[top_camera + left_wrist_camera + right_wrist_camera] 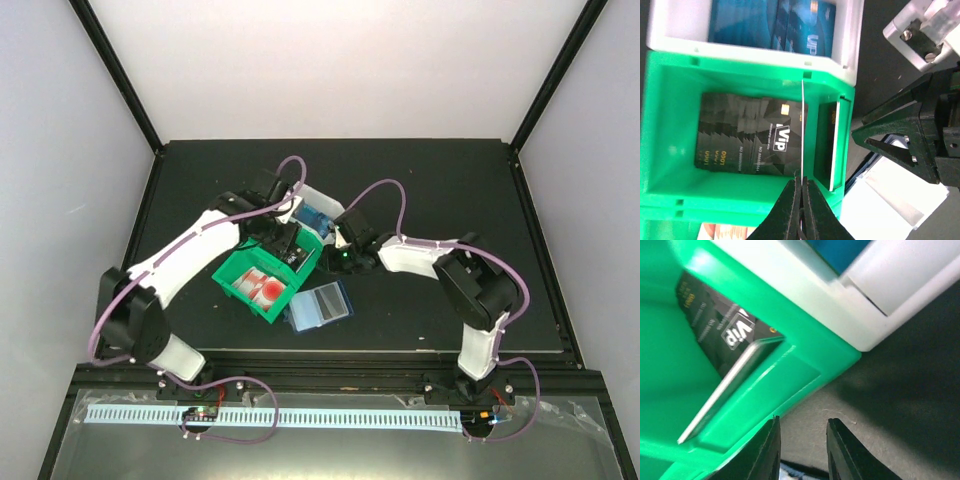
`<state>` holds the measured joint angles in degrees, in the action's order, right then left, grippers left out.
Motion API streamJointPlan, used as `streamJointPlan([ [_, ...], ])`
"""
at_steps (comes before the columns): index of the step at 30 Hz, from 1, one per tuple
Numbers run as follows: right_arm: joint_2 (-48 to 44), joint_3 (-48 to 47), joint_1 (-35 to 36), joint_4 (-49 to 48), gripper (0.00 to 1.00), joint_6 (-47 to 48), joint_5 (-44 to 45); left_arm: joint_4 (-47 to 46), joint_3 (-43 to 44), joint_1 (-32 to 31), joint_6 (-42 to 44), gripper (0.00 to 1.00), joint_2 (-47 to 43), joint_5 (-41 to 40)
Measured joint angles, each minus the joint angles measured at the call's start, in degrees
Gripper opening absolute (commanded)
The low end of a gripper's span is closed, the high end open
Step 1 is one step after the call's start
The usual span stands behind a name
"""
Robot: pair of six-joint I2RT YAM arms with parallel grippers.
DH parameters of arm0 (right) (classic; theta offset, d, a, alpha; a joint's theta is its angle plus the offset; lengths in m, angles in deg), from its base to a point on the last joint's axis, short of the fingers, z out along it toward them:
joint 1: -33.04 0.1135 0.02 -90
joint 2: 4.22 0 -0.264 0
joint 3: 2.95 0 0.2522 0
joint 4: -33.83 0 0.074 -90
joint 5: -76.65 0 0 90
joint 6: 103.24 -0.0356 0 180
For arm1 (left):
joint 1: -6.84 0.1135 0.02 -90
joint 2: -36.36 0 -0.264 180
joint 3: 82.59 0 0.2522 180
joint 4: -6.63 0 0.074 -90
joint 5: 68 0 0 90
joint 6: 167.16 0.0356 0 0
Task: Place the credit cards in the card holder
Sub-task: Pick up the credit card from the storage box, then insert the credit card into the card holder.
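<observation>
Fingers of your left gripper [801, 185] pinch one credit card [802, 130] edge-on over the green bin [670, 150]; right gripper [803, 423] slightly spread, empty. Lift the card straight, then carry it to the card holder [322, 305] beside the bin

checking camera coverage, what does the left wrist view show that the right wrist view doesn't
Left wrist only: the left gripper shut on an edge-on card, the clear sleeves of the open card holder, and red-and-white cards. Both: the right gripper open with nothing between its fingers, the green bin with black cards, one leaning card against its wall, and the white bin holding blue cards.
</observation>
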<state>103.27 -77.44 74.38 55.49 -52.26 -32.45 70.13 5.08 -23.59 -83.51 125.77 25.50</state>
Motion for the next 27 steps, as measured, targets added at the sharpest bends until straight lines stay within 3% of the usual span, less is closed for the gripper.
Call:
streamJointPlan([
  [4,-4.74,0.68,0.00,0.66,0.32,1.07,1.57,-2.54,-2.62,0.00,-1.33,0.02,-7.50,-0.57],
  [11,-21.79,5.22,-0.04,0.11,0.58,3.21,0.90,-11.69,-10.36,0.00,-4.96,0.02,-24.02,5.60],
  [16,-35.43,12.35,-0.04,-6.91,0.73,0.96,-4.46,-23.17,-17.70,0.00,-10.51,0.01,-34.56,14.86],
  [21,-41.77,16.35,0.00,-16.09,0.73,-5.18,-10.51,-31.30,-20.79,0.00,-18.03,0.02,-38.32,25.14],
  [27,-42.66,17.75,0.48,-26.58,0.49,-12.48,-15.56,-40.92,-23.96,0.09,-29.16,0.02,-40.09,36.04],
])
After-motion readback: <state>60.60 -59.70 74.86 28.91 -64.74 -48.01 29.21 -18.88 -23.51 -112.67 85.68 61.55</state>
